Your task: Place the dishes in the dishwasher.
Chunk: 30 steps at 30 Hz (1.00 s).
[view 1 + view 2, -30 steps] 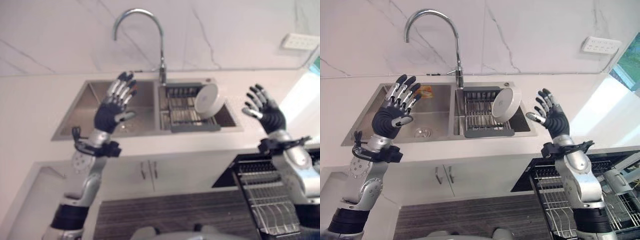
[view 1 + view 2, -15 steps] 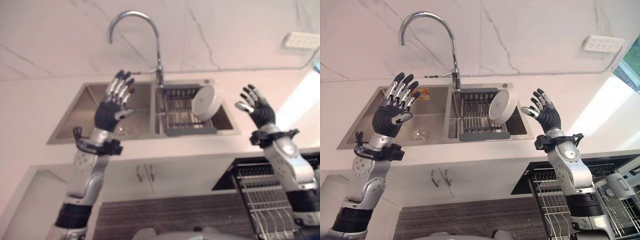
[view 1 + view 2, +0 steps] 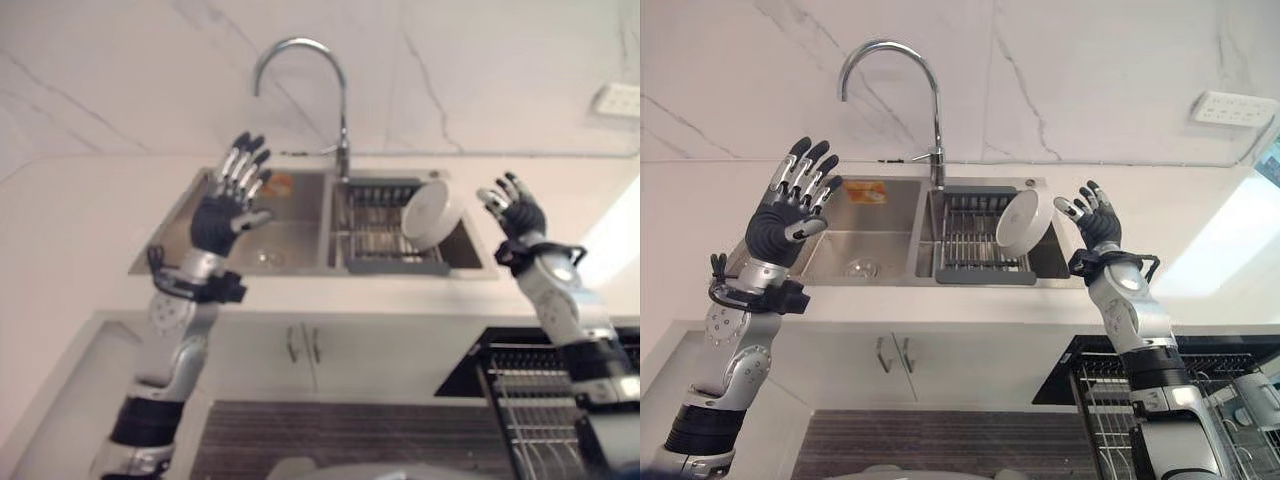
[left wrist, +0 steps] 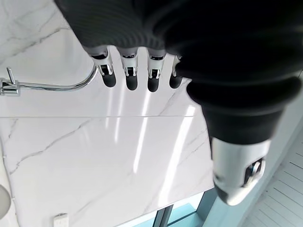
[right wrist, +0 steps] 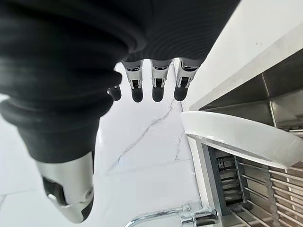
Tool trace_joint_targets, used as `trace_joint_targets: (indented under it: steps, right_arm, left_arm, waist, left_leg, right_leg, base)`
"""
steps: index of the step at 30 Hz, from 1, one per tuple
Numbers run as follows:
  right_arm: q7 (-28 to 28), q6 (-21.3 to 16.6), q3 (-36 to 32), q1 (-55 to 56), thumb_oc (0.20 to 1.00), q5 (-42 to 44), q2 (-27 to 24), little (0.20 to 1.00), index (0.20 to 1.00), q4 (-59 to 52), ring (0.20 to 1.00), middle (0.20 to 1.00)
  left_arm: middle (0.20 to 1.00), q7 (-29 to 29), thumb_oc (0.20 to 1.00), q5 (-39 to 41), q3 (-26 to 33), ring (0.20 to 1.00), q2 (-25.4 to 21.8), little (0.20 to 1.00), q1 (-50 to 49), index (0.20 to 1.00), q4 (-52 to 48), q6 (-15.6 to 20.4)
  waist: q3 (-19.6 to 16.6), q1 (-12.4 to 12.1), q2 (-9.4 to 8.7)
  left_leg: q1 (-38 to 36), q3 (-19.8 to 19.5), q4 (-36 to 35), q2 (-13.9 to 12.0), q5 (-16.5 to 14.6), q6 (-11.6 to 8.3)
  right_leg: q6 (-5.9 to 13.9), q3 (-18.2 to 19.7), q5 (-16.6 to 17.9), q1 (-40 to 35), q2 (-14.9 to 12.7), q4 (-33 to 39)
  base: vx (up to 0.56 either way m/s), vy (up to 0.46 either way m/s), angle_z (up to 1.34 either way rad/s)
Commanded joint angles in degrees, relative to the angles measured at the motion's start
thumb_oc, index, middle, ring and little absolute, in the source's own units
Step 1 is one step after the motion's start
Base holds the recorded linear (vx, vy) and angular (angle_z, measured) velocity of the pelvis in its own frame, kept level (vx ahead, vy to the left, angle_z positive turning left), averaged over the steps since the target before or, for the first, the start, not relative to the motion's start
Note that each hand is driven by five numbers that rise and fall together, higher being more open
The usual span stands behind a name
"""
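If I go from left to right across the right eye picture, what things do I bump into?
Left hand → orange sticker → tap → drying rack → white plate → right hand → wall socket.

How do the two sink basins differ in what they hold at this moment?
The right basin holds a dark drying rack with a white plate leaning tilted in it; the left basin has no rack or plate, just a bare drain and an orange item at its back edge. Both are steel, side by side.
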<state>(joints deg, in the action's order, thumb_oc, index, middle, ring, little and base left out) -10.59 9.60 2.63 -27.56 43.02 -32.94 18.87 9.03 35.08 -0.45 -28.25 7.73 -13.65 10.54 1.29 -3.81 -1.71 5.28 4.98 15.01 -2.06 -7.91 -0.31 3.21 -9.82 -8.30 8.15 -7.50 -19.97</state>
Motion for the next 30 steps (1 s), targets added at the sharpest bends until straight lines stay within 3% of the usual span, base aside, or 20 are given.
trace_joint_targets:
  steps: [1, 6, 12, 30]
  right_arm:
    - [0.82, -1.61, -1.58, -5.37, 1.000, 3.01, -2.41, 1.000, 1.000, 3.04, 1.000, 1.000]
    - [3.28, 0.37, -0.20, -9.55, 1.000, 5.28, -5.19, 1.000, 1.000, 12.65, 1.000, 1.000]
    - [9.25, 6.16, 2.40, -13.08, 1.000, 10.78, -7.15, 1.000, 1.000, 23.56, 1.000, 1.000]
    - [15.30, 10.36, 4.39, -17.42, 1.000, 13.72, -8.54, 1.000, 1.000, 32.65, 1.000, 1.000]
  left_arm:
    - [1.000, -0.33, 1.000, 3.05, -1.62, 1.000, -3.20, 1.000, 4.35, 1.000, 0.04, 1.60]
    - [1.000, -0.34, 1.000, 4.26, -2.69, 1.000, -4.34, 1.000, 5.57, 1.000, 1.10, 1.73]
    - [1.000, -0.80, 1.000, 5.56, -3.60, 1.000, -6.22, 1.000, 6.94, 1.000, 1.81, 1.04]
    - [1.000, -0.49, 1.000, 7.27, -3.86, 1.000, -8.72, 1.000, 7.40, 1.000, 1.85, -0.53]
  waist:
    - [-1.33, -1.31, -1.80]
    - [-1.41, -2.28, -2.09]
    - [-1.63, -3.37, -2.19]
    - [-1.85, -4.81, -1.71]
  left_leg:
    - [-0.34, 0.29, 2.18, -0.12, -3.12, -0.20]
    - [-0.47, -0.05, 2.18, -0.06, -3.17, -0.28]
    - [-0.74, -0.22, 2.18, -0.29, -2.89, -0.66]
    - [-0.62, -0.99, 2.18, -0.32, -2.27, -1.21]
  right_leg:
    - [3.58, -1.75, 3.18, -2.78, -1.19, 2.78]
    - [3.53, -2.39, 3.00, -3.21, -1.21, 2.78]
    - [3.34, -3.18, 2.78, -3.80, -0.99, 2.78]
    - [3.22, -4.49, 2.51, -4.35, -1.07, 2.78]
  base:
    - [-0.01, -0.002, 0.08]
    - [-0.01, -0.017, 0.08]
    - [0.02, -0.054, 0.05]
    - [0.01, -0.016, 0.04]
